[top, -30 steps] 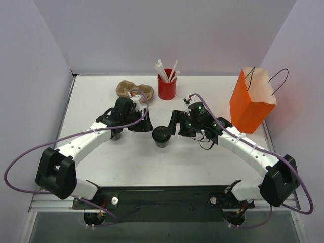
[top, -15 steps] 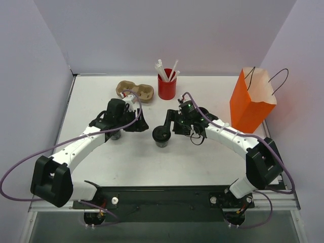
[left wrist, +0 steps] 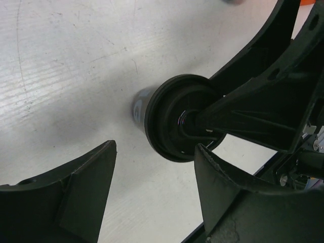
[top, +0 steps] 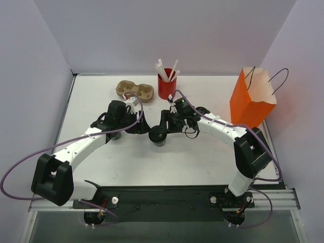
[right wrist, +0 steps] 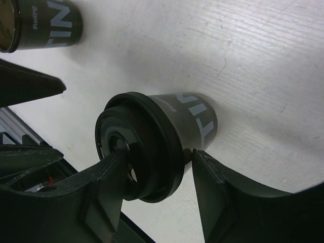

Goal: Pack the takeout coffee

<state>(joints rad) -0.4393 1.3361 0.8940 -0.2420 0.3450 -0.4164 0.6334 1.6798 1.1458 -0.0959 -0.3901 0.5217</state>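
At left, under the left arm, one cup (top: 115, 135) stood on the table (top: 202, 162). Left claw (left wrist: 154, 151) gaped wide, empty. At centre, the lidded cup (top: 158, 135) stood upright between the fingers of the right claw (right wrist: 159, 157); whether they gripped it could not be told. Bag (top: 251, 101) stood far right.

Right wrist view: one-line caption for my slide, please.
Right gripper straddling the lidded coffee cup on the white table, with a second cup standing beyond it.
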